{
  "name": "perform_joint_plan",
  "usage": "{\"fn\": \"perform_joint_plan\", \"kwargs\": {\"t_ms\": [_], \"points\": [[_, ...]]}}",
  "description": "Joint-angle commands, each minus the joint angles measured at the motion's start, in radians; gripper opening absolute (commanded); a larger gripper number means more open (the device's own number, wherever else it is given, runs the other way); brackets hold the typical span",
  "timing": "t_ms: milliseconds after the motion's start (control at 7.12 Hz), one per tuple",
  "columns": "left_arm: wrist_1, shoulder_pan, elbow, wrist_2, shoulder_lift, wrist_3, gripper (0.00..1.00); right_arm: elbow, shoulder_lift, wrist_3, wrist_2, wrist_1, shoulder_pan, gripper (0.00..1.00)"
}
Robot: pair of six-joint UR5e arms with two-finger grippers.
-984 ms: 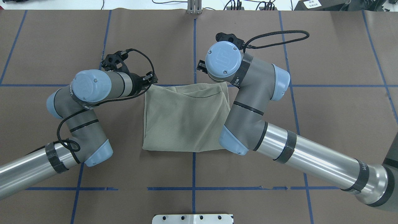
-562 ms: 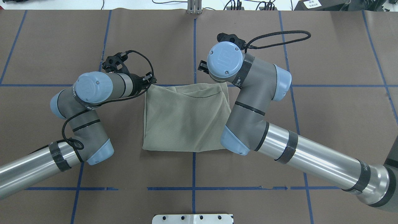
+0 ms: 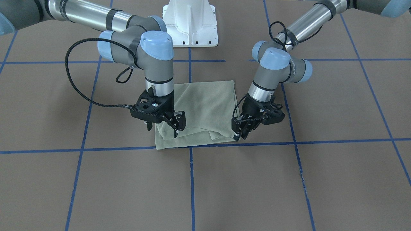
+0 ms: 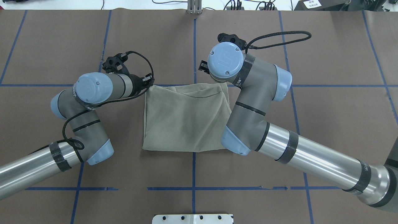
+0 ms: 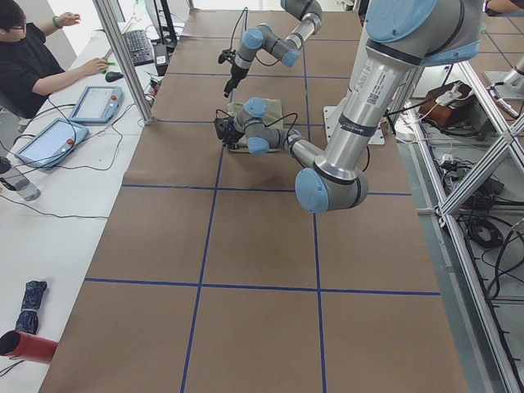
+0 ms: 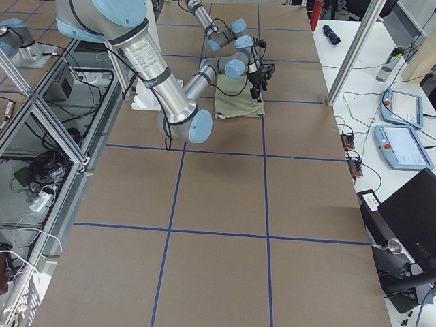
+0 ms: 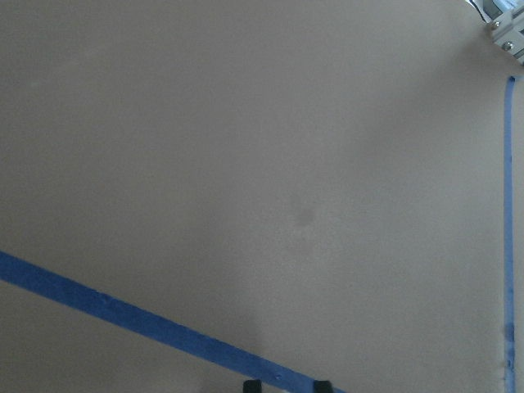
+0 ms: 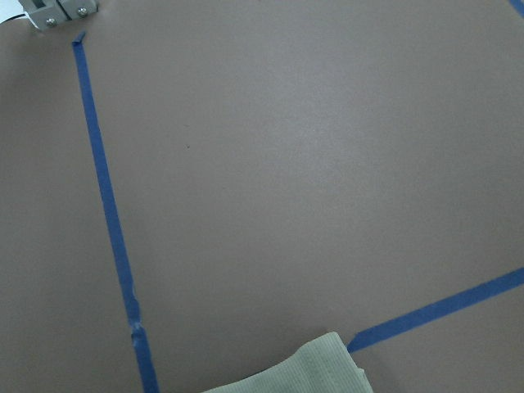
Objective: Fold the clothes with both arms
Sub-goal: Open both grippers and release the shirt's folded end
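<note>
now shirt (image 3: 199, 109) corners: below right jaws, at left jaws

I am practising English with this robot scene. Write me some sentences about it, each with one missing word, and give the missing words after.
1. The shirt lies folded on a brown table marked with tape lines of ___ colour.
2. The left gripper and the right gripper are near its corners, so the number of arms reaching it is ___.
3. In the right wrist view, a corner of the ___ shows at the bottom edge.
Missing words: blue, two, shirt.
</note>
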Motion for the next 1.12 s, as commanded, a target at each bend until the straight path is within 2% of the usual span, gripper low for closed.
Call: {"fn": "perform_joint_plan", "kwargs": {"t_ms": [0,141,703,843,984], "points": [[0.000,-0.003,-0.003,0.000,0.011,0.044,0.00,-0.001,0.000,0.000,0.000,0.000,-0.001,1.00],[0.000,-0.004,-0.010,0.000,0.015,0.122,0.00,-0.002,-0.002,0.000,0.000,0.000,-0.001,1.00],[-0.003,-0.013,-0.010,-0.003,0.028,0.144,0.00,-0.003,-0.011,-0.011,0.007,0.003,-0.001,1.00],[0.001,-0.019,-0.012,-0.009,0.032,0.237,0.99,-0.003,-0.016,-0.081,0.007,0.003,0.000,1.00],[0.012,-0.045,-0.025,-0.017,0.035,0.317,1.00,-0.003,-0.019,-0.162,0.036,-0.005,0.012,1.00]]}}
